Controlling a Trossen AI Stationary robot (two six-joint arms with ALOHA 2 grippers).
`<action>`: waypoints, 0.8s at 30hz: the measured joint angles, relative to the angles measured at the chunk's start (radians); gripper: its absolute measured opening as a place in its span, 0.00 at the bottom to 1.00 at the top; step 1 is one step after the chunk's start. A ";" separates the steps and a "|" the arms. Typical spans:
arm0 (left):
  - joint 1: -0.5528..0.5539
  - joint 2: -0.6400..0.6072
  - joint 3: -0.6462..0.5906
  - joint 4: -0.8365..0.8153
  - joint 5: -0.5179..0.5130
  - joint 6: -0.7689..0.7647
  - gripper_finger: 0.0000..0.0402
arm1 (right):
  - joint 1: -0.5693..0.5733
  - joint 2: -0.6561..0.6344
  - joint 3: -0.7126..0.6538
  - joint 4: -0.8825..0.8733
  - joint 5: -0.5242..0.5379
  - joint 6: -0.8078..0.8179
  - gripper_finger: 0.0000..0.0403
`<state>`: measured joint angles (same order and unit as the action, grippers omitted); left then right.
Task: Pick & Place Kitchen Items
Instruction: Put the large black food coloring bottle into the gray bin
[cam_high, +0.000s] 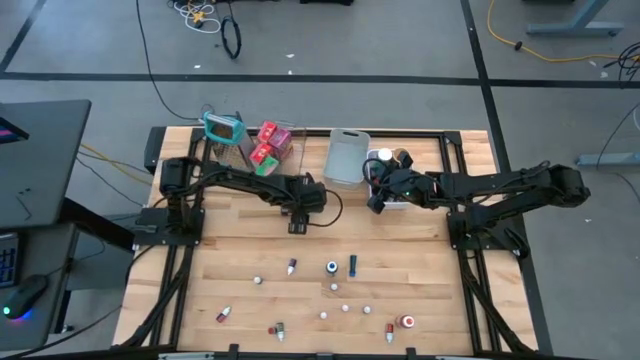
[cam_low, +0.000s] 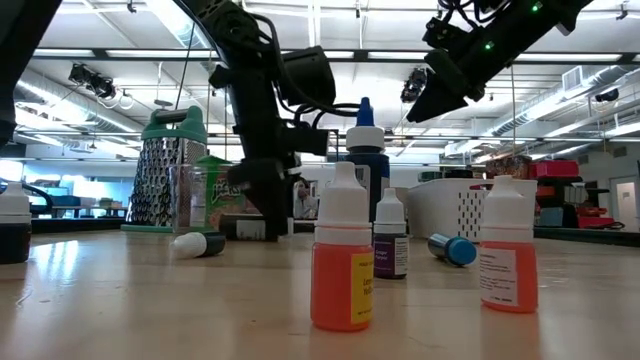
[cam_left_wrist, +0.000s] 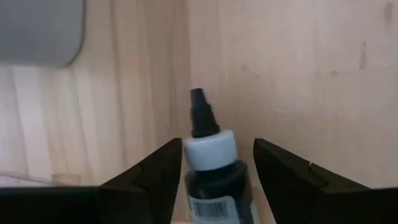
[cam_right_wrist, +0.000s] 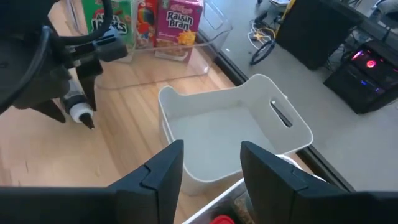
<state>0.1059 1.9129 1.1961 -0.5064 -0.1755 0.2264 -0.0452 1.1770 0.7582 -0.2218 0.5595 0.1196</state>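
My left gripper (cam_high: 298, 222) is low over the middle of the table, part open around a small dark dropper bottle (cam_left_wrist: 211, 177) with a white collar and a black tip. The right wrist view shows it too, bottle (cam_right_wrist: 79, 112) under the gripper. My right gripper (cam_high: 377, 203) hangs open, holding nothing, above the grey bin (cam_right_wrist: 230, 137) and the white bin (cam_high: 392, 192). Several small bottles and white bits lie loose on the near half of the table (cam_high: 332, 267). Cereal boxes (cam_right_wrist: 179, 22) stand in the clear bin. The dropper bottle lies with its dark body (cam_left_wrist: 214, 193), just behind the white collar, between the two open fingers, not yet gripped. The fingers come from above and lie along the bottle. The black tip (cam_left_wrist: 200, 112) points sideways along the table; I cannot tell whether it touches the wood.
The teal-framed grater (cam_high: 222, 128) stands at the far left, beside the clear bin (cam_high: 268, 145). The white bin holds jars and a red item (cam_right_wrist: 221, 219). In the low view, orange bottles (cam_low: 342, 260), a purple one (cam_low: 390, 245) and a tall blue one (cam_low: 367, 155) stand near.
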 joint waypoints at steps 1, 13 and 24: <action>0.000 -0.001 0.000 0.000 0.017 -0.003 0.52 | 0.000 0.000 0.000 -0.001 0.000 0.000 0.42; -0.003 -0.003 0.001 -0.006 0.056 -0.075 0.29 | 0.000 0.000 0.000 -0.002 0.000 0.000 0.42; -0.040 0.004 0.064 -0.031 0.034 -0.146 0.29 | 0.000 0.000 0.000 -0.002 0.000 -0.001 0.42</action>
<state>0.0658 1.9171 1.2601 -0.5370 -0.1415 0.0802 -0.0452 1.1770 0.7582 -0.2237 0.5591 0.1184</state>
